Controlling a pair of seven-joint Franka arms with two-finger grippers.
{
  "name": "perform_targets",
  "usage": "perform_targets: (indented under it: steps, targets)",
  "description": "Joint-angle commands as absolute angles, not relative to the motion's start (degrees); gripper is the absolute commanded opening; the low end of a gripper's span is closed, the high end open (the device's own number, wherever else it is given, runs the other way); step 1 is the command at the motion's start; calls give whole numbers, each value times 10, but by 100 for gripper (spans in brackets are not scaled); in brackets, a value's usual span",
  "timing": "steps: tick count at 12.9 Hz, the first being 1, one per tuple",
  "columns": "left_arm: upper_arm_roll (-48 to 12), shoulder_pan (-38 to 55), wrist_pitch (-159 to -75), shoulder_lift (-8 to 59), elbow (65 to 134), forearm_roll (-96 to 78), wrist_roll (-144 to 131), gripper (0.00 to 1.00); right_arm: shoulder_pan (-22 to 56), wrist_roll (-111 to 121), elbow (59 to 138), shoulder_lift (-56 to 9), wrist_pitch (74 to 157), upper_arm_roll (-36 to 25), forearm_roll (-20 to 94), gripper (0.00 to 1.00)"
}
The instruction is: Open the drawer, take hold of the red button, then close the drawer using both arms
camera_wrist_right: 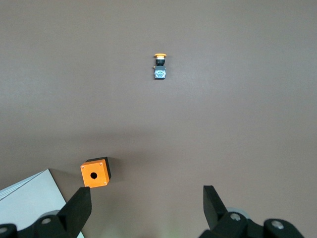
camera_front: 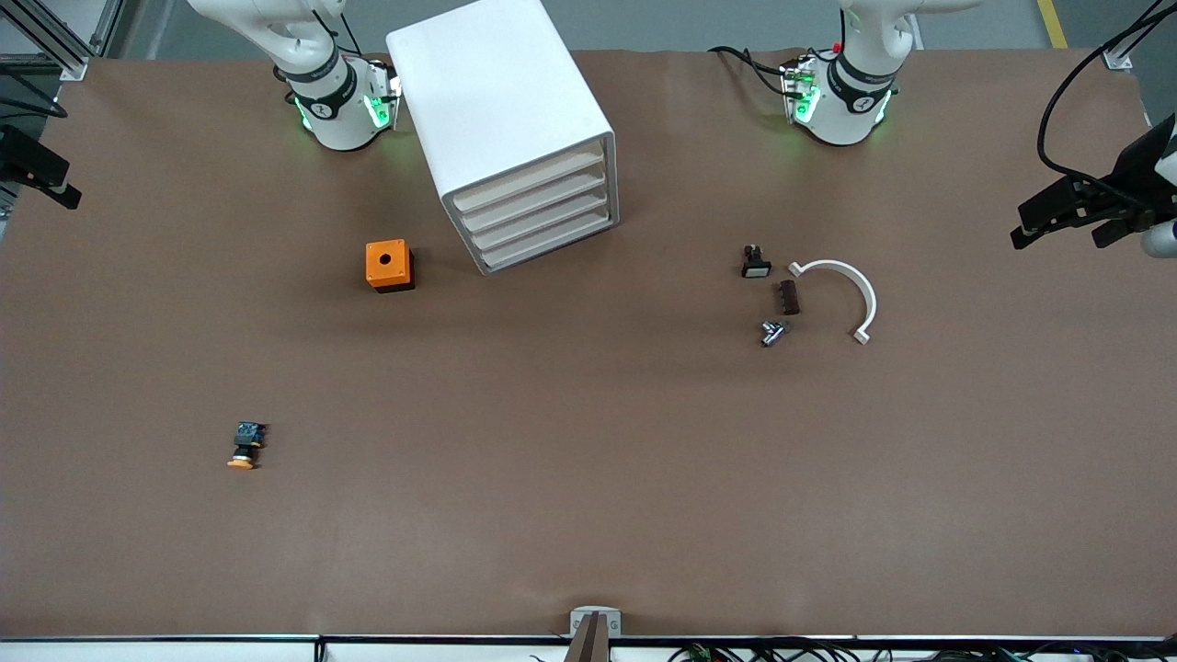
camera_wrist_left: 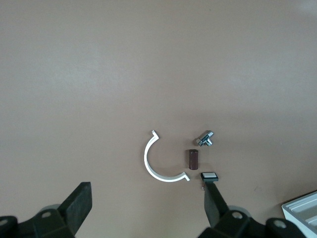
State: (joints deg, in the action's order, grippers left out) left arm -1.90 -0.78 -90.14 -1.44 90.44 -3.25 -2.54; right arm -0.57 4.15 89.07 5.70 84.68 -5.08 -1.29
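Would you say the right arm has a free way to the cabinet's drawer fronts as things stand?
Probably yes: the right gripper hangs open above the table, the drawers are all shut, and only the orange box sits beside the cabinet.

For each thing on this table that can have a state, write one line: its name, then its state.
cabinet: all four drawers shut
left gripper: open, empty, over the table
right gripper: open, empty, over the table
orange-capped button: lying on its side
orange box: upright, hole on top
white-faced button: lying on the table
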Motion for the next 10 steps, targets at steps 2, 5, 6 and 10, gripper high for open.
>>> perform_targets:
  steps: [2,5,6,10]
  targets:
    - [-19,-11,-893,-11,895,-26,-24,100,-4,38,904,74,847,-49,-14,100]
    - [-15,-13,-890,-3,898,-26,-19,100,-4,38,904,74,847,-49,-13,100]
    - [-14,-22,-876,0,897,-26,-19,100,-4,39,904,74,847,-49,-14,100]
    - [-14,-32,-869,58,896,-26,-25,100,-4,40,904,73,848,-49,-14,100]
